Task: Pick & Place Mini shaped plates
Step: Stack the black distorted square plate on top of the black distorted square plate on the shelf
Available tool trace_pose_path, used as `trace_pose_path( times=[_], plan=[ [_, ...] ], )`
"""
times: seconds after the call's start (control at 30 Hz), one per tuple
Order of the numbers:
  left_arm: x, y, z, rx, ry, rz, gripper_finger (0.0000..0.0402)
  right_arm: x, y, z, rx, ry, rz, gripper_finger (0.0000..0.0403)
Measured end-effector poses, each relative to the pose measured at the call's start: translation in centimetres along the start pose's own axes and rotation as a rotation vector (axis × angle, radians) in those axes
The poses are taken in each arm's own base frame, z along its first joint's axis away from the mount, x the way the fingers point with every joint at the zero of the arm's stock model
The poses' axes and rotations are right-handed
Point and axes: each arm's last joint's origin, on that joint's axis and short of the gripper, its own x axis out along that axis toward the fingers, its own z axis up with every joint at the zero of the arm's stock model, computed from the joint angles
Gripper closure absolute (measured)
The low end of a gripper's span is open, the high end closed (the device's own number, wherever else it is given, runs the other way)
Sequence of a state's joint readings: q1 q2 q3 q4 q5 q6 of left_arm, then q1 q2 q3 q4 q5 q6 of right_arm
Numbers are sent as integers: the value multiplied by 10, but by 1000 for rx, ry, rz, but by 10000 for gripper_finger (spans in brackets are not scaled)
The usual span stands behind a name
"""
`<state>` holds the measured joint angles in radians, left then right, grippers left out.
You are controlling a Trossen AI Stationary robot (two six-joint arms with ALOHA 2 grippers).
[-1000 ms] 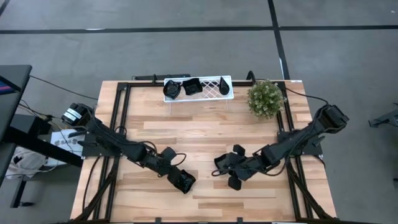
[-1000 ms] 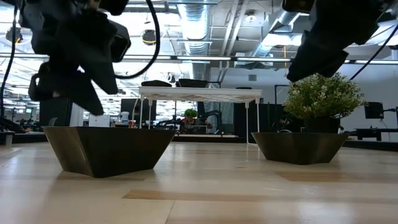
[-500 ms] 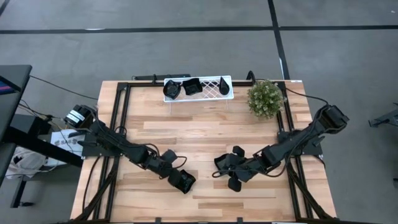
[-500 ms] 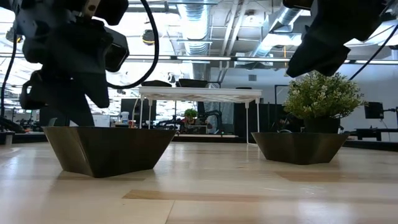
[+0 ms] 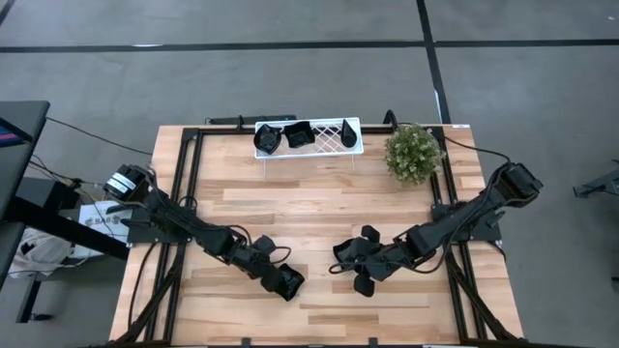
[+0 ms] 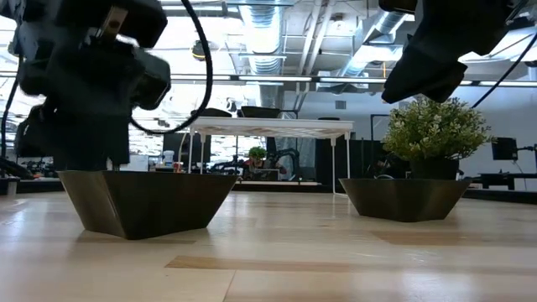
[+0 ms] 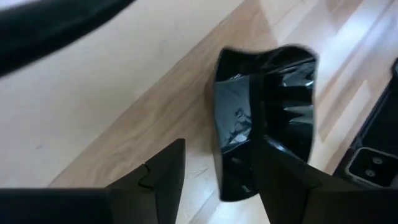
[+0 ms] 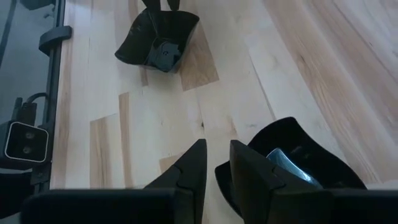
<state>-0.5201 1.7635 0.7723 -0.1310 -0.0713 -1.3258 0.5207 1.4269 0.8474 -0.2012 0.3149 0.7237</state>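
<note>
Black and glossy, the squarish wavy-rimmed mini plate (image 5: 286,280) sits on the wooden table (image 5: 319,203) while the left gripper (image 7: 214,180), fingers spread, has descended to straddle its rim: a grasp looks imminent. The right gripper (image 8: 217,165) stays narrowly parted, empty, beside another black plate (image 8: 298,163).
</note>
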Motion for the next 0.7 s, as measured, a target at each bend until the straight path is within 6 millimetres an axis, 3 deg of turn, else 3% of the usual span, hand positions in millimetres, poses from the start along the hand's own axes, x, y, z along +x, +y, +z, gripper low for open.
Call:
trace_pose_path(
  times=[0.2,0.43,0.7],
  plan=[
    [11,4,-3,-15,24,32,223,0,0,0,0,0,1,337],
    [11,3,-2,-16,19,15,231,0,0,0,0,0,1,337],
    [11,1,-3,-16,50,-8,308,0,1,1,4,-7,8,337]
  ],
)
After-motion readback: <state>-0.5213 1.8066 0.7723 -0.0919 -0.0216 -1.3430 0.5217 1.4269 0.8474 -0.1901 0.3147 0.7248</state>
